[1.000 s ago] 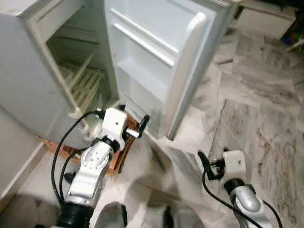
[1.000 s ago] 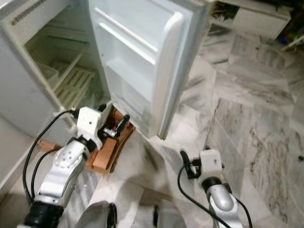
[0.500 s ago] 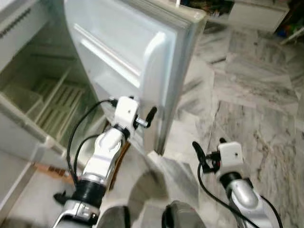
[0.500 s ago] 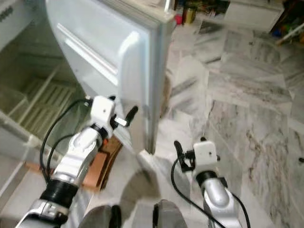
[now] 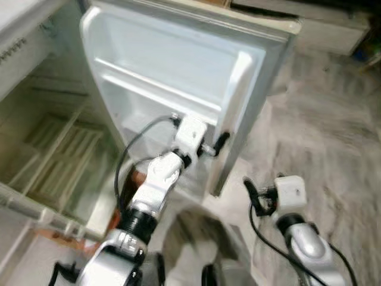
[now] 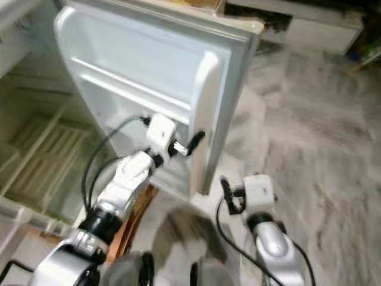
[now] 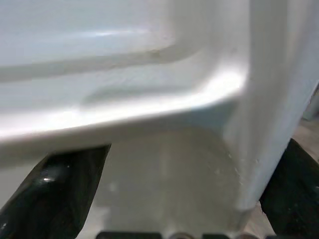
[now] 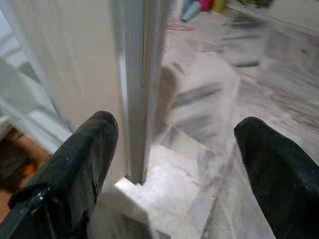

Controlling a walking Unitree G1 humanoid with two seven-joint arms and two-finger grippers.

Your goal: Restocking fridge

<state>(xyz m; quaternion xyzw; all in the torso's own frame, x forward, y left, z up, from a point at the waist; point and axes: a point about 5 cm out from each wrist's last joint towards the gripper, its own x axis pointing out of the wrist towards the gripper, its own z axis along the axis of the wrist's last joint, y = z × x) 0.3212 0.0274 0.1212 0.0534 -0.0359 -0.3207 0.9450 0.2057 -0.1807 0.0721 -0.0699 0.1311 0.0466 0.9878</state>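
Reaching my left gripper [image 5: 221, 143], fingers spread and empty, against the white plastic-lined fridge door [image 5: 178, 77] to swing it; my right gripper [image 5: 253, 193] hangs wide open, empty, beside its edge.

We see two silver arms, each ending in a white boxy wrist block [image 5: 191, 132] with black fingers [image 8: 75, 169] and looping black cables [image 5: 262, 235]; dark collars ring both forearms.
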